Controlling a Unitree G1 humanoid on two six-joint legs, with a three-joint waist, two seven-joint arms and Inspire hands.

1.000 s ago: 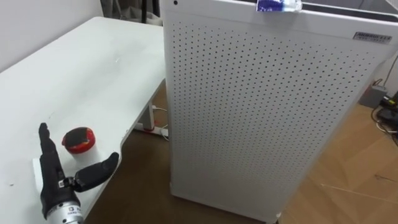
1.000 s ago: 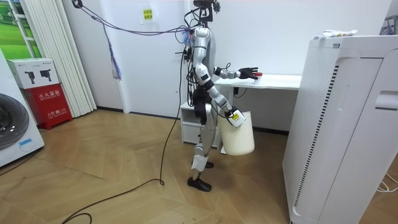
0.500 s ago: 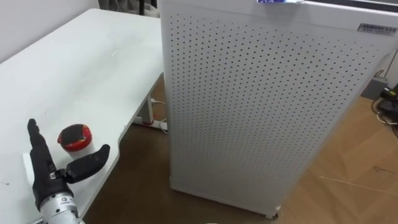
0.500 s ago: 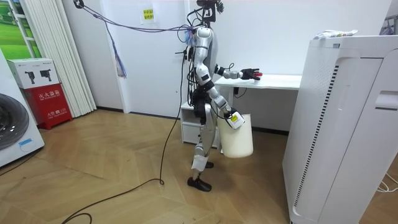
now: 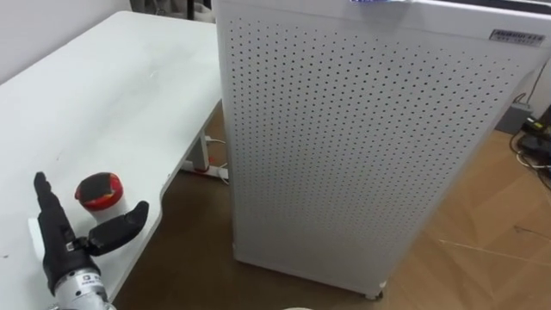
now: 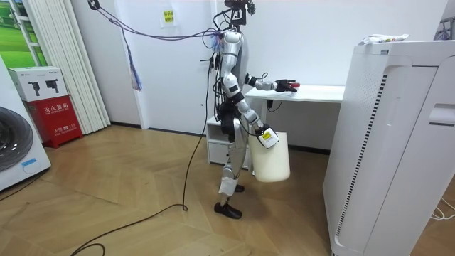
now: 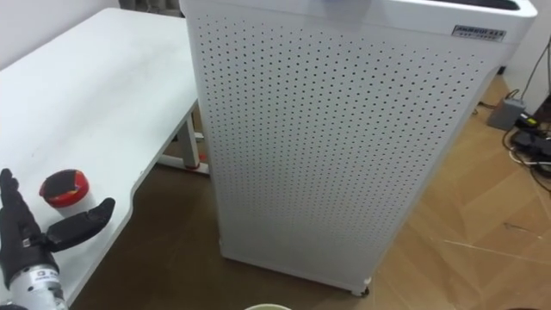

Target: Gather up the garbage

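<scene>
- Holds the left hand (image 5: 73,254) open above the white table (image 5: 112,95): fingers straight toward 11 o'clock, thumb spread toward 2 o'clock, gripping nothing.
- Lies on the table at 1 o'clock of that palm, between fingers and thumb, near both: the red garbage (image 5: 99,190). Touching or not, cannot tell.
- Can push the garbage away toward 12 o'clock by reaching with straight fingers instead of curling around it.
- Can sweep it toward 3 o'clock with the thumb, over the near table edge and down to the floor.
- Can pinch only the rim of the upright tub instead of wrapping around its body, then lose it on the way to the white bucket (image 6: 271,156).
- Hangs low at the right hand (image 6: 266,136), well under the table top: the bucket. Finger state there too small to tell. Risk of dropping beside the opening.
- Stands close to the white perforated cabinet (image 5: 362,146) at 3 o'clock; risk of bumping it with the bucket when turning.
</scene>
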